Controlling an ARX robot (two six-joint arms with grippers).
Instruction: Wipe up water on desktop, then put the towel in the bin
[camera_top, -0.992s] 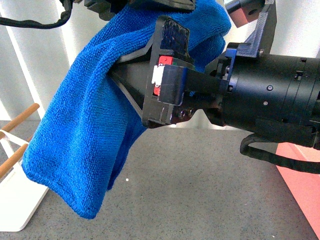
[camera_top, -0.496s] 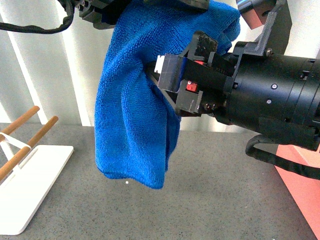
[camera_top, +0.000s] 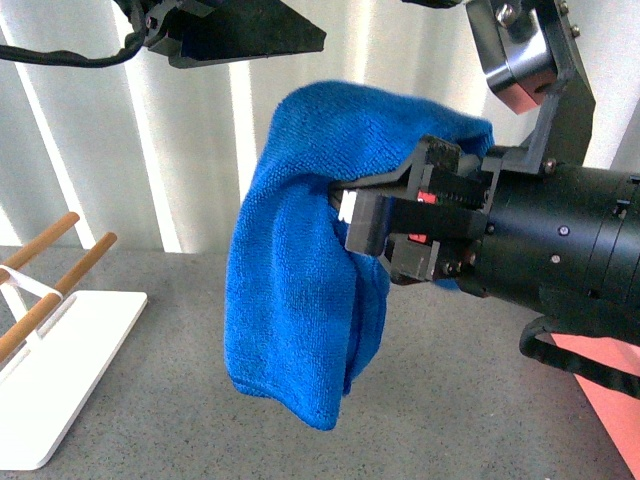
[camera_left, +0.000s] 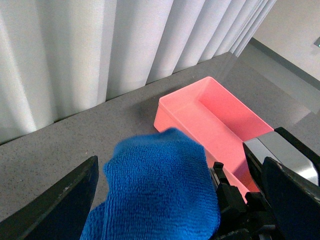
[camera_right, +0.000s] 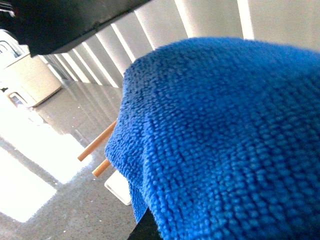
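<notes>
Front: right hand clenched on the towel. The cloth hangs at centre, clear of the desk. Left hand sits at 11 o'clock, above the towel and apart from it. Bin corner at 4 o'clock, rack at 8 o'clock.

Left wrist: left hand released, fingers spread wide and off the cloth. Towel is below it, with the bin on the desk just past the towel.

Right wrist: towel fills most of the picture and hides the jaws. The rack's wooden bars show past its edge.
</notes>
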